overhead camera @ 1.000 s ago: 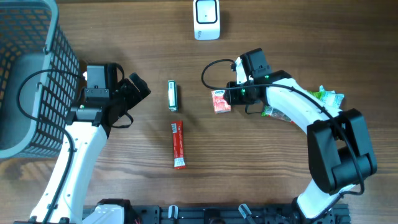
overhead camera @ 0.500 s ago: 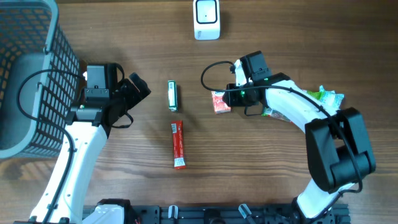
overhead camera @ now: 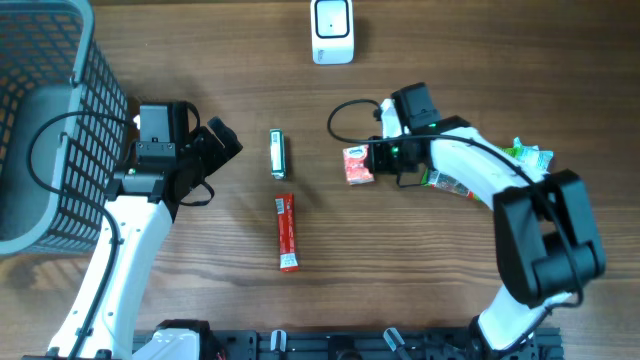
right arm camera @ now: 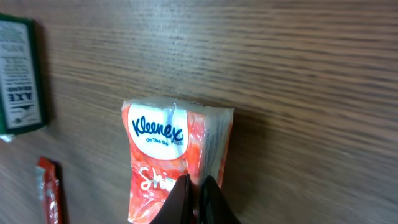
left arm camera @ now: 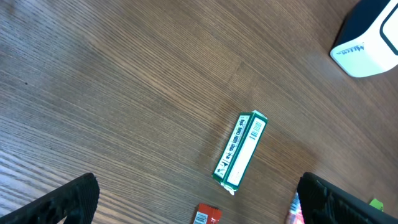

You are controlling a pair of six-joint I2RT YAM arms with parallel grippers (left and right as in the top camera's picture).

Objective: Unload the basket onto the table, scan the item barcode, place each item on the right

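Note:
A red Kleenex tissue pack point(overhead camera: 357, 165) point(right arm camera: 174, 149) lies right of the table's centre. My right gripper point(overhead camera: 372, 160) point(right arm camera: 196, 193) is shut on the tissue pack's right edge, its two dark fingers pinching the wrapper. The white barcode scanner point(overhead camera: 332, 30) point(left arm camera: 367, 43) stands at the back centre. My left gripper point(overhead camera: 222, 140) point(left arm camera: 199, 205) hangs open over bare wood left of a green pack point(overhead camera: 277, 153) point(left arm camera: 240, 149), nothing between its fingers. A red sachet point(overhead camera: 286, 232) point(left arm camera: 206, 215) lies in front of the green pack.
A grey mesh basket point(overhead camera: 50, 110) fills the left back corner. Green and red packets point(overhead camera: 525, 155) lie at the far right behind my right arm. A black cable point(overhead camera: 345, 115) loops beside the right wrist.
The right gripper has closed from part open down onto the tissue pack's edge, and the pack has shifted slightly right. The left arm has not moved.

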